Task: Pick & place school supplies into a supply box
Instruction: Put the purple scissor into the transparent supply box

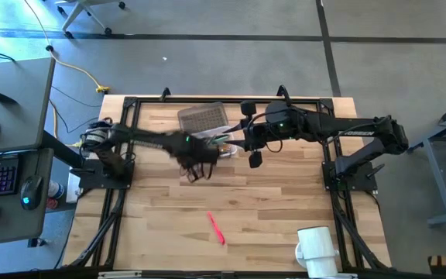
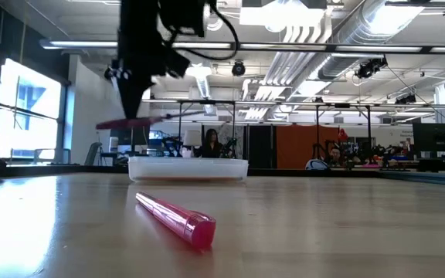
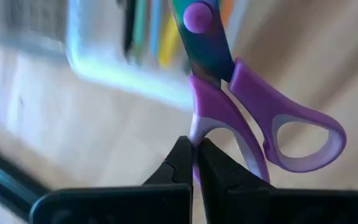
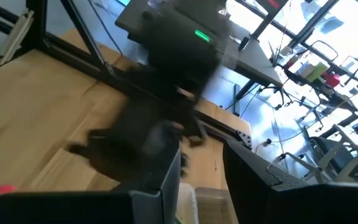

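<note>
Small purple-handled scissors (image 3: pixel 241 93) hang above the table with my left gripper (image 3: pixel 193 144) shut on them, just left of the supply box (image 2: pixel 188 167). The clear box holds several pens and pencils (image 3: pixel 151 31). In the low view the scissors (image 2: pixel 126 122) lie about level under the dark gripper, higher than the box rim. A pink pen (image 1: pixel 216 229) lies on its side on the table nearer the front edge. My right gripper (image 1: pixel 254 155) hovers open to the right of the box, and nothing is between its fingers (image 4: pixel 169 177). My left gripper pinches one purple handle loop (image 3: pixel 199 127) of the scissors between its two fingertips. The fingers point steeply down from above. The scissors hang clear of the table, roughly level, with the blades pointing away from the fingers toward the box.
A flat grey textured rectangle (image 1: pixel 202 118) lies just beyond the box. A white mug (image 1: pixel 316 248) stands at the front right corner. Black frame rails (image 1: pixel 118 194) run along the table's left and right sides. Bare wood lies around the pink pen.
</note>
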{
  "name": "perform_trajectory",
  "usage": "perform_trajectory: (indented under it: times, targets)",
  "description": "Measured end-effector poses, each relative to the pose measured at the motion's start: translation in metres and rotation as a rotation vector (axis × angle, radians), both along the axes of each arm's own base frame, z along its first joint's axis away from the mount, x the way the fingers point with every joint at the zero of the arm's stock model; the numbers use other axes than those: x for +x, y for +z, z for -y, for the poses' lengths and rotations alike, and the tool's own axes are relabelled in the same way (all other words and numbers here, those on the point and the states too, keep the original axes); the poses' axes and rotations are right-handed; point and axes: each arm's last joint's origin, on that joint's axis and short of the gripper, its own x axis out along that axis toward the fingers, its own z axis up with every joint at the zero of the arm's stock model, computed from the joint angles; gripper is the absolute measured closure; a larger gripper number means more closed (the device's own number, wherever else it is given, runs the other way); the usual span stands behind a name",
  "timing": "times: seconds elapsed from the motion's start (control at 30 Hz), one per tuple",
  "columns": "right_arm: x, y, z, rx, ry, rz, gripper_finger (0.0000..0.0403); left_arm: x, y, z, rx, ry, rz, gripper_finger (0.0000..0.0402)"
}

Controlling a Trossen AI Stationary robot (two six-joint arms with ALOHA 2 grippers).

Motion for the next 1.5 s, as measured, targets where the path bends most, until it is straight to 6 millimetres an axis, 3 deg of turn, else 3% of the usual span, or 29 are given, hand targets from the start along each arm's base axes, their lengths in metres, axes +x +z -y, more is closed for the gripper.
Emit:
perform_trajectory:
  times: [0.1,0.37,0.53,0.8,1.27,1.5]
  targets:
    - [-0.002,-0.001,0.0,-0.003,-0.009,-0.02,0.0297,0.006,-0.008,-0.029,-0.004,-0.088,-0.015,0.0361]
    - [-0.005,-0.005,0.004,-0.041,-0.121,-0.073,0.0297,0.026,-0.026,-0.08,0.037,-0.23,0.054,0.0364]
    - [-0.007,-0.007,0.007,-0.068,-0.194,-0.098,0.0297,0.028,-0.039,-0.095,0.019,-0.268,0.013,0.0359]
    - [-0.01,-0.013,0.007,-0.08,-0.211,-0.172,0.0297,0.024,-0.053,-0.102,-0.063,-0.255,-0.062,0.0348]
    - [-0.01,-0.013,0.007,-0.077,-0.211,-0.175,0.0297,0.014,-0.051,-0.1,-0.033,-0.282,-0.2,0.0267]
    - [-0.01,-0.014,0.007,-0.077,-0.211,-0.178,0.0297,0.028,-0.042,-0.102,0.012,-0.286,-0.085,0.0271]
